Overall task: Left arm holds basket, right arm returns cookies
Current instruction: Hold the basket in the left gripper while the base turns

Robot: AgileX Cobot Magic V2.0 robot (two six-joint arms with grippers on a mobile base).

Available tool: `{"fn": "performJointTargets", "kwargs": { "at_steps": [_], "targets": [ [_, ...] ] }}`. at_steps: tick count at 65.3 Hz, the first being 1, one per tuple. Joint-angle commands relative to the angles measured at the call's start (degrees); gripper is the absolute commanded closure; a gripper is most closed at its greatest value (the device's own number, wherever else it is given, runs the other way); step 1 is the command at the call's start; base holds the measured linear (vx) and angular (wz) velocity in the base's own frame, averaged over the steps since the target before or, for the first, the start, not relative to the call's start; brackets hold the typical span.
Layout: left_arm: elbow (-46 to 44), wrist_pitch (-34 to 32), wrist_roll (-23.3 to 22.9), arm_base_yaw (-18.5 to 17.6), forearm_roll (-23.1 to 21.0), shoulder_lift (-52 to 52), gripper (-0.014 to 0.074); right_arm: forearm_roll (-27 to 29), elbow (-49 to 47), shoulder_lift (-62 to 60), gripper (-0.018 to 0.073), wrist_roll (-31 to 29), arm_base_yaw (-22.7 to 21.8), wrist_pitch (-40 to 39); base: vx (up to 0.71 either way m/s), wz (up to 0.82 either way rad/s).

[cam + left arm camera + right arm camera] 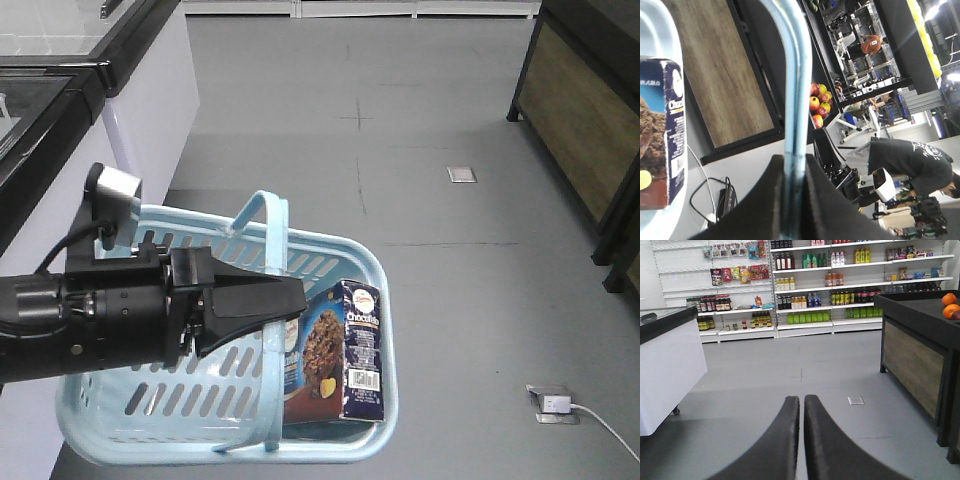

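Left gripper [288, 303] is clamped on the basket handle [272, 235]. In the left wrist view we see its fingers [765, 205] squeezing the light blue bar [796, 75] from both sides, with no gap. The left arm [90, 315] reaches in from the left edge of the front view, across the basket [170, 395].

The basket sits below the arm over the grey floor [430, 110]. We can't tell if it's lifted clear.

The cookie box [347, 350] is inside the basket, upright at its right end in the front view. Its barcode side is right against the end wall. The left wrist view has the same box [662, 135] at its left edge.

Right gripper [801, 401] is well away from all this. Its fingers are pressed nearly together with only a thin slit between them, and nothing is held. It points down an aisle toward stocked shelves [805, 300]. A white counter [667, 365] is on the left and oranges [949, 305] are on a dark stand to the right.

There's a socket plate [553, 403] on the floor right of the basket.
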Motion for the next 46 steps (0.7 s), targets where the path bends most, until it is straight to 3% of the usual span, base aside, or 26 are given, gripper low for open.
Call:
{"fn": "performJointTargets", "kwargs": {
  "at_steps": [1,46],
  "targets": [
    [-2.41,2.2,0.53,-0.73,-6.53,-0.34,0.0601,-0.55,1.03,-0.7,0.057,-0.27,0.01,-3.97,0.0,0.0],
    [-2.35,1.22,0.59,-0.66,-6.33,0.08,0.0599,-0.55,1.03,-0.7,0.057,-0.27,0.01,-3.97,0.0,0.0]
  ]
}}
